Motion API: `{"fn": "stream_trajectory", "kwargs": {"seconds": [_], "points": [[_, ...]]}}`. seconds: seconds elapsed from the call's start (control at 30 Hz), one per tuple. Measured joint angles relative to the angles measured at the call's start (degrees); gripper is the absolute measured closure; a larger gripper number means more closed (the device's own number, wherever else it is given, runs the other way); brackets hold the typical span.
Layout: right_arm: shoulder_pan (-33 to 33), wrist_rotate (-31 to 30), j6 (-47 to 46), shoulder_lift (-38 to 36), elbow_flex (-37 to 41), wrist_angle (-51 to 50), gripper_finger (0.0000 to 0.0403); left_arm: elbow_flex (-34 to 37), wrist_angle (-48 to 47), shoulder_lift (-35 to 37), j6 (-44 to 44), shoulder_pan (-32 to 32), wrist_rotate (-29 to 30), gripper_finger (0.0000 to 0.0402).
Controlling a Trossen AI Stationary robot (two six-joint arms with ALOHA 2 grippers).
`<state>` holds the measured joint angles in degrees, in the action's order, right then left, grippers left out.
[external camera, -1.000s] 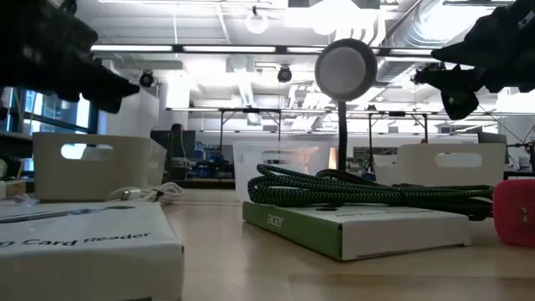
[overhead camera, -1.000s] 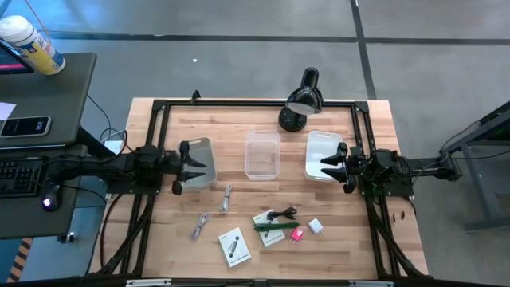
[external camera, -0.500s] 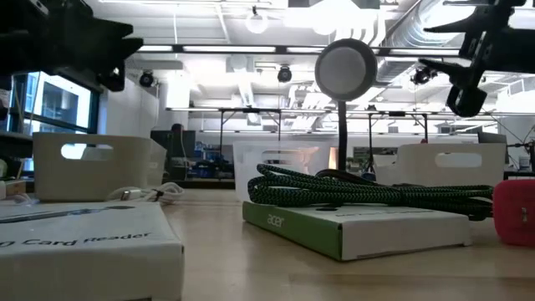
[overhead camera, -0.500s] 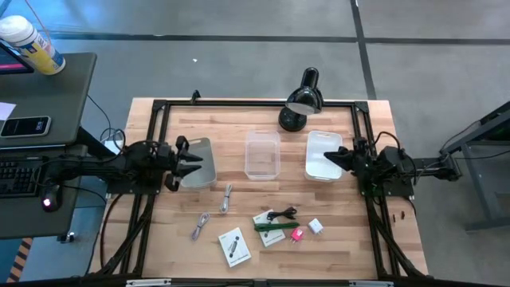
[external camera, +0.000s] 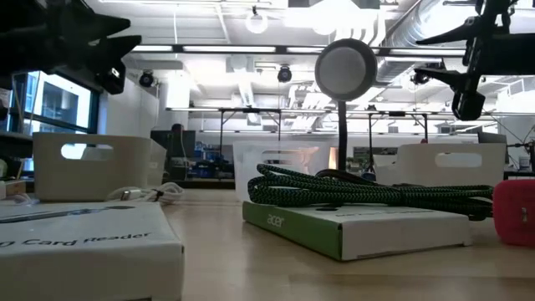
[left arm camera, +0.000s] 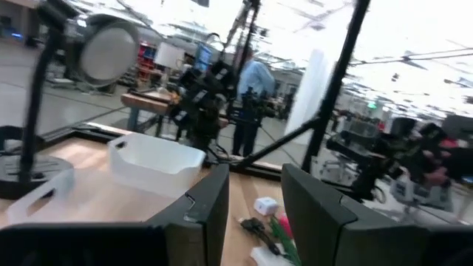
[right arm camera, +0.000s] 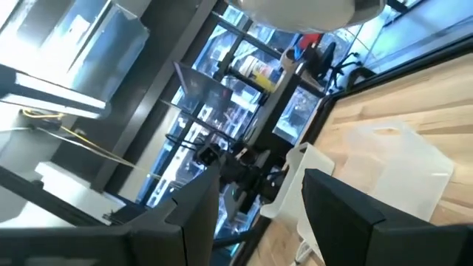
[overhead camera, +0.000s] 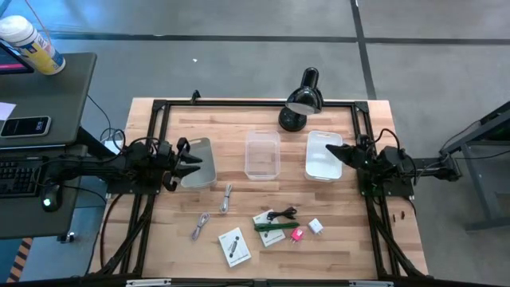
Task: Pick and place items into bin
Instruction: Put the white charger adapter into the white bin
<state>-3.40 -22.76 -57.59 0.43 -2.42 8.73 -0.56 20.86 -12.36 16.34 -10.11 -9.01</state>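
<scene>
The items lie on the near part of the table: a white card with a black part [overhead camera: 233, 246], a green braided cable [overhead camera: 271, 226], a black cable [overhead camera: 283, 214], a pink piece [overhead camera: 297, 234], a white block [overhead camera: 316, 226] and bundled grey-white cables [overhead camera: 226, 198]. My left gripper [overhead camera: 190, 162] is open and empty above the left bin [overhead camera: 201, 169]; its two fingers stand apart in the left wrist view [left arm camera: 255, 174]. My right gripper [overhead camera: 335, 153] is open and empty above the right white bin [overhead camera: 319, 159]; it also shows in the right wrist view [right arm camera: 259, 174].
A clear bin [overhead camera: 262, 155] stands in the middle between the two others. A black desk lamp [overhead camera: 301, 100] stands at the far edge. A black frame [overhead camera: 239, 104] runs round the table. In the low view a braided cable [external camera: 368, 192] lies on a green-edged box.
Both grippers have risen and turned, the left tipping up slightly and the right mostly rolling. My right gripper has also moved a little toward the table's far edge. No item has moved.
</scene>
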Motion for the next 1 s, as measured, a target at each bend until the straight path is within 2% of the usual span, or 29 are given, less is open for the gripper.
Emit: {"fn": "stream_trajectory", "kwargs": {"seconds": [0.1,0.23,0.33,0.43,0.6,0.8,0.9,1.0], "points": [[0.0,1.1,-0.5,0.0,0.0,1.2,0.0219,0.0,0.0,0.0,0.6,0.0,-0.8,0.0289],[-0.3,7.3,-0.9,1.7,-0.1,9.3,0.0219,0.0,1.0,0.0,5.1,0.0,-4.3,0.0289],[-1.8,9.8,1.3,5.6,-0.1,18.4,0.0219,0.0,4.3,-0.2,8.5,0.0,-8.1,0.0289],[-3.7,9.3,5.9,11.0,-1.2,24.0,0.0219,0.0,7.3,-0.3,9.4,0.0,-7.4,0.0289],[-6.0,9.8,10.2,21.8,-6.3,23.7,0.0219,0.0,8.0,-0.2,8.4,0.0,-4.6,0.0289],[-8.1,15.1,9.0,34.4,-12.0,22.7,0.0219,0.0,7.6,-0.3,9.6,1.0,-7.0,0.0289],[-10.4,17.3,6.8,39.0,-15.7,16.4,0.0219,0.0,7.7,-0.3,9.6,3.7,-6.4,0.0289],[-13.9,17.2,5.5,42.8,-21.3,5.8,0.0219,0.0,7.7,-0.3,9.6,7.3,-4.5,0.0289]]}}
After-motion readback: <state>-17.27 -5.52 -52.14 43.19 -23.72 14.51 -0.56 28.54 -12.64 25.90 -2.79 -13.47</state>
